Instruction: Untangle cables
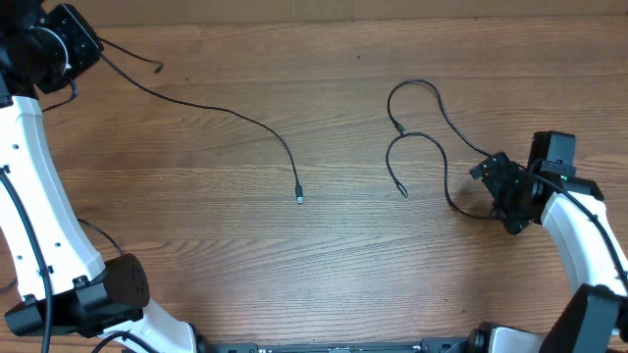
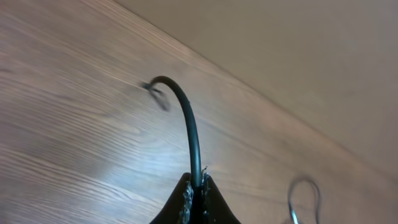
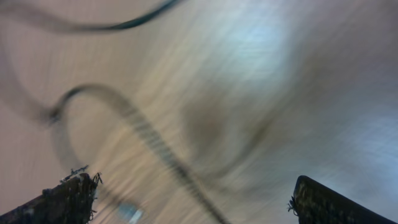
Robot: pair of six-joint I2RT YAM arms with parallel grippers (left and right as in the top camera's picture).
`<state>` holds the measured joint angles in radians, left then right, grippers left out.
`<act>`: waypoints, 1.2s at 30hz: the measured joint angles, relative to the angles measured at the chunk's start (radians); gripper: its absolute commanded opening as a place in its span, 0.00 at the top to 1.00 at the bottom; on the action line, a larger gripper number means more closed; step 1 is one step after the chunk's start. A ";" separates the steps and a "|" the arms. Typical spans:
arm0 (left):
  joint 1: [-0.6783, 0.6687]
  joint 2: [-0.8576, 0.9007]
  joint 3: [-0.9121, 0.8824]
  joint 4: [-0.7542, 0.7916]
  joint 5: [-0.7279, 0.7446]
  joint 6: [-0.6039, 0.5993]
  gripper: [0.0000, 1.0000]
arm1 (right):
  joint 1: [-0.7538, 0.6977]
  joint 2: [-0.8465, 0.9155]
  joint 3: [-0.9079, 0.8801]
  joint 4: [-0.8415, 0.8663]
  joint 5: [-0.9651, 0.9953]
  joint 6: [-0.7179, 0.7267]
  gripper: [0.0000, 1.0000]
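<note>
One long black cable (image 1: 226, 113) runs from my left gripper (image 1: 95, 46) at the far left corner down to its silver tip (image 1: 300, 198) mid-table. The left wrist view shows the left gripper (image 2: 198, 183) shut on this cable (image 2: 189, 130), which arches up out of the jaws. A second black cable (image 1: 432, 98) loops twice at the right; one plug end (image 1: 403, 192) lies free and the other stretch leads to my right gripper (image 1: 496, 194). The right gripper (image 3: 193, 199) is open, its fingers (image 3: 68, 199) wide apart, with the blurred cable (image 3: 155, 146) lying on the table between them, not held.
The wooden table (image 1: 324, 275) carries the two cables and, at the left, more cable partly hidden by the left arm. A short cable tail (image 1: 147, 61) sticks out beside the left gripper. The white left arm (image 1: 39, 216) runs down the left edge and the right arm (image 1: 589, 245) stands at the right edge.
</note>
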<state>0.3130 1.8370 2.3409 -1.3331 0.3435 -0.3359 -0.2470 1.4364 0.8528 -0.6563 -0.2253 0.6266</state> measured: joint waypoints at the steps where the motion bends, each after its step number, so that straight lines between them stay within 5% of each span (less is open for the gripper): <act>1: -0.005 0.000 0.000 -0.014 0.026 0.024 0.96 | 0.000 -0.013 0.002 0.009 -0.048 -0.032 0.00; 9: -0.122 0.005 -0.033 -0.156 0.134 0.193 0.96 | 0.001 -0.079 0.011 0.010 -0.291 -0.216 0.00; 16: -0.267 0.027 -0.205 -0.098 0.156 0.217 0.96 | 0.001 -0.079 0.011 -0.020 -0.299 -0.255 0.00; 24: -0.397 0.065 -0.538 0.177 0.161 0.035 0.96 | 0.001 -0.079 0.011 -0.075 -0.226 -0.265 0.00; 36: -0.499 0.066 -0.822 0.343 0.133 -0.417 0.96 | 0.001 -0.079 0.011 -0.079 -0.185 -0.265 0.00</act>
<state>-0.1860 1.9034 1.5188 -0.9905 0.4767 -0.7525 -0.2462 1.3579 0.8639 -0.7357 -0.4103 0.3618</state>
